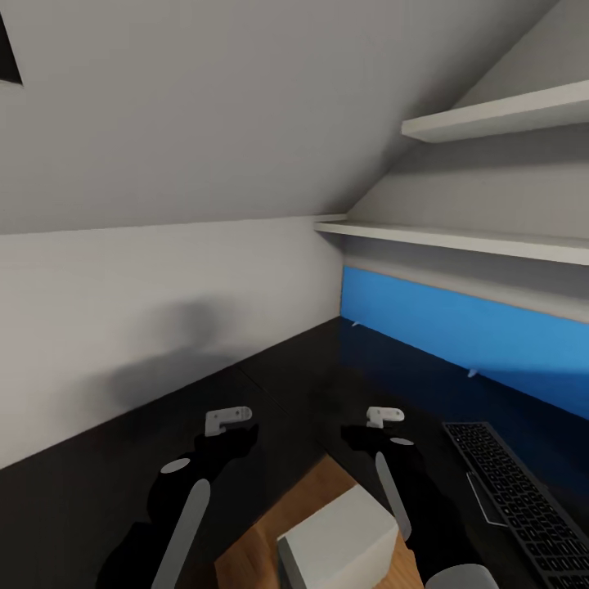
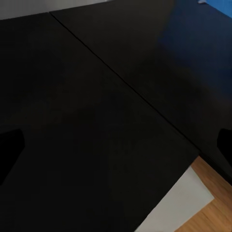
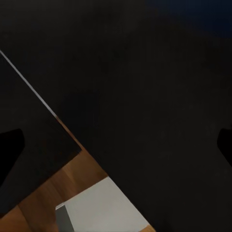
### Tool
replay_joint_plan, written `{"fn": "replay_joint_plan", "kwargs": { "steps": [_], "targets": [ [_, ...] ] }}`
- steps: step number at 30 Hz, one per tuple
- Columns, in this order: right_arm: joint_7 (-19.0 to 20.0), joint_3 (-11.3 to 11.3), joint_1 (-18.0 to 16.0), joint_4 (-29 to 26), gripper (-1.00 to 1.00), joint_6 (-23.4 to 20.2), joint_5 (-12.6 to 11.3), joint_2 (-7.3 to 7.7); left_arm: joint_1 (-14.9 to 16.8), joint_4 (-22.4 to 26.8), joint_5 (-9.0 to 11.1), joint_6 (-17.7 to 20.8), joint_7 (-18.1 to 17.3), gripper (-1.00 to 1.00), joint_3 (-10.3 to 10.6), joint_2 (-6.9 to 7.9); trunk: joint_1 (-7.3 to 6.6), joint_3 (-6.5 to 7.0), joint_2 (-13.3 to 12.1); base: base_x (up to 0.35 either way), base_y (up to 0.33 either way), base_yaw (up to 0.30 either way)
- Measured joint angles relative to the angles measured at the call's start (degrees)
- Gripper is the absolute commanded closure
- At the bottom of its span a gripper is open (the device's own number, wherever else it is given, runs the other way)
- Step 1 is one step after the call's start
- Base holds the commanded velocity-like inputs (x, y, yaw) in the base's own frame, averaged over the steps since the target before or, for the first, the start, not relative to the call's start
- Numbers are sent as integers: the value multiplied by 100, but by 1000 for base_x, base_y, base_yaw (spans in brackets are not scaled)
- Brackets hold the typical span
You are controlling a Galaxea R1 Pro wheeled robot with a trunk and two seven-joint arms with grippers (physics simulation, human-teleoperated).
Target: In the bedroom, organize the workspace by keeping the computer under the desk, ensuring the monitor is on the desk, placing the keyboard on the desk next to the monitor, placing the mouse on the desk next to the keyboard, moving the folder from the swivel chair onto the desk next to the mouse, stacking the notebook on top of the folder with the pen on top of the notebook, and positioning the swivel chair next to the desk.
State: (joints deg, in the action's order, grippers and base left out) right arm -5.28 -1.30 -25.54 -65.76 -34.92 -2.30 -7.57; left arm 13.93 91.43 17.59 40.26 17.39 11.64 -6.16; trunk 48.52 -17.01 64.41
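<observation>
Glossy black desk (image 1: 327, 384), ridged slim keyboard (image 1: 515, 491); both grippers' finger state indiscernible

Attic bedrm workspace, sloped ceiling (image 1: 204, 106), desk (image 1: 327, 368), keyboard (image 1: 511, 491), shelves (image 1: 458, 237)

Sloped grey ceiling (image 1: 245, 98) descending to a low white wall (image 1: 147, 303), on which a soft shadow falls. Two pale shelves (image 1: 491, 237) span the adjoining wall, one above the other. Warm wood floor (image 1: 278, 523) lies below.
</observation>
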Motion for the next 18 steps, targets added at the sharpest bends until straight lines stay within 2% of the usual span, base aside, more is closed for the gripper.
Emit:
{"fn": "replay_joint_plan", "kwargs": {
  "steps": [18],
  "targets": [
    [-9, -7, 0, 0, -100, -4, 1, 0, 0, -8, 0, 0, 0, -100, 0, 0, 1, 0, 0, 50, 32, 0]
  ]
}}
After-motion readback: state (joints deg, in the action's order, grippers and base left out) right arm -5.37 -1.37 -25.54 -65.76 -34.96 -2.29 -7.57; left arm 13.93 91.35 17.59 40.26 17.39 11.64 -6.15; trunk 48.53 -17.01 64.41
